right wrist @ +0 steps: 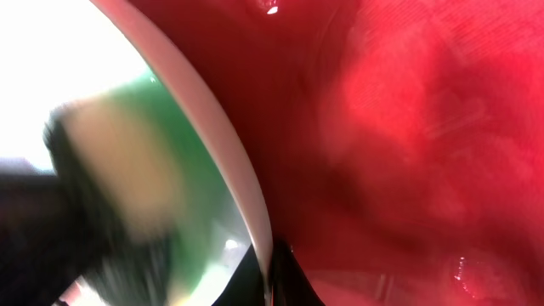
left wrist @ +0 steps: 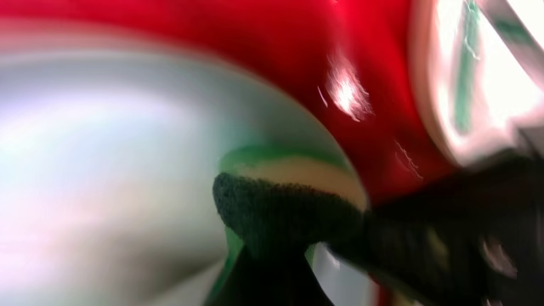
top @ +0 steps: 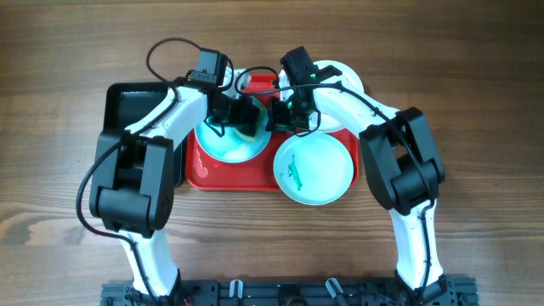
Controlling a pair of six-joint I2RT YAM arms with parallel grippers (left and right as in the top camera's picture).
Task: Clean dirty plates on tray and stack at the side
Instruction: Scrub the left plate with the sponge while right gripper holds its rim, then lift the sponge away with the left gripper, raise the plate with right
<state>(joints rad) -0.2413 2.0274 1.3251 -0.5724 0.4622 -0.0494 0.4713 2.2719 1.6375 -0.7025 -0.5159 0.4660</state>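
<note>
A pale turquoise plate point(top: 223, 144) lies on the left half of the red tray point(top: 242, 180). My left gripper point(top: 240, 113) is shut on a green sponge point(top: 250, 129) and presses it onto this plate's far right part; the sponge point(left wrist: 285, 204) on the plate point(left wrist: 102, 153) also shows in the left wrist view. My right gripper point(top: 274, 117) is shut on this plate's rim point(right wrist: 255, 212), with the sponge point(right wrist: 110, 170) just beyond. A second turquoise plate point(top: 316, 170) with teal smears lies at the tray's right front. A white plate point(top: 348, 81) sits behind, partly hidden by the right arm.
A black rectangular tray point(top: 127, 98) stands left of the red tray, under the left arm. Bare red tray floor point(right wrist: 408, 127) lies right of the held rim. A smeared plate's edge point(left wrist: 459, 76) shows at the upper right of the left wrist view.
</note>
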